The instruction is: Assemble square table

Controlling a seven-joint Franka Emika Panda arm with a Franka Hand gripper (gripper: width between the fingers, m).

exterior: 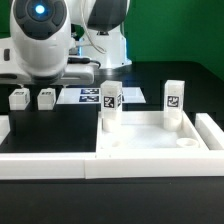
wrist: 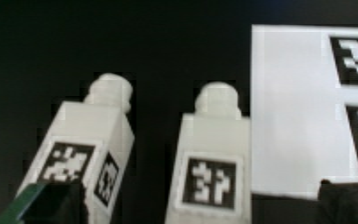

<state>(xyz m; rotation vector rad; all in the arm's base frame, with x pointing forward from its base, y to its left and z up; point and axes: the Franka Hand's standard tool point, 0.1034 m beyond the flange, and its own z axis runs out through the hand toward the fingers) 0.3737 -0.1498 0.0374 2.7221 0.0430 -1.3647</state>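
Square table slab (exterior: 145, 135) sits at the front of the black table (exterior: 45, 130), rim up, toward the exterior view's right. Two legs are upright on it at the far corners: one (exterior: 110, 104) on the exterior view's left side and one (exterior: 174, 100) on its right. A round socket (exterior: 185, 143) shows bare at the near right corner. I can't tell how firmly those two legs are seated.

Now to my side: I'm hanging over the far left of the table, and my gripper (wrist: 194, 200) is spread wide, with nothing between the jaws. One fingertip (wrist: 43, 200) and the other (wrist: 345, 195) sit at opposite edges of the wrist view. Below me the other two legs lie flat, side by side, apart from each other, tags facing up: the first (wrist: 83, 150) (exterior: 18, 97) and the second (wrist: 211, 150) (exterior: 46, 97). The marker board (wrist: 318, 90) (exterior: 88, 96) lies just beside the second one. A white border rail (exterior: 45, 165) runs along the front.
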